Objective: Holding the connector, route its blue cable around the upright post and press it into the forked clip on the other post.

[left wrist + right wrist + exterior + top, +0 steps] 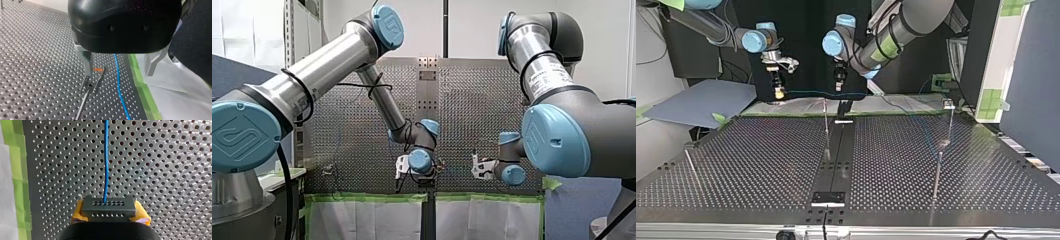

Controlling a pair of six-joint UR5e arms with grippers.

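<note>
Firstly, a firm grip on the connector (108, 207) is called for: it is clenched in the right pincer (110, 214), squeezed between yellow pads (77, 213), with its holed face turned outward. From that face the blue cable (106, 162) runs straight ahead over the desk (37, 62), along the edge bordered by green tape (140, 82), and it looks fairly taut. The routing step is judged to be in hand. Tension ought to be even, so that the cable is neither slackened nor dragged out of the connector while it is carried.

Farther along, the left pincer (118, 68) is released, its metal fingers (86, 60) spread wide. The cable passes beneath the gap between them and is touched by neither, so far as can be told. Just beside one finger the forked clip (96, 80) stands on its thin post (82, 105), with an orange mark at one prong. The cable lies beside the clip, near it but not in the fork.

The cable should be brought over the mouth of the fork and lined up with the slot before it is pressed down, and scraping across the prongs is best avoided. Other thin posts (937, 175) stand farther out on the desk. Which of them is to be rounded cannot be told.
</note>
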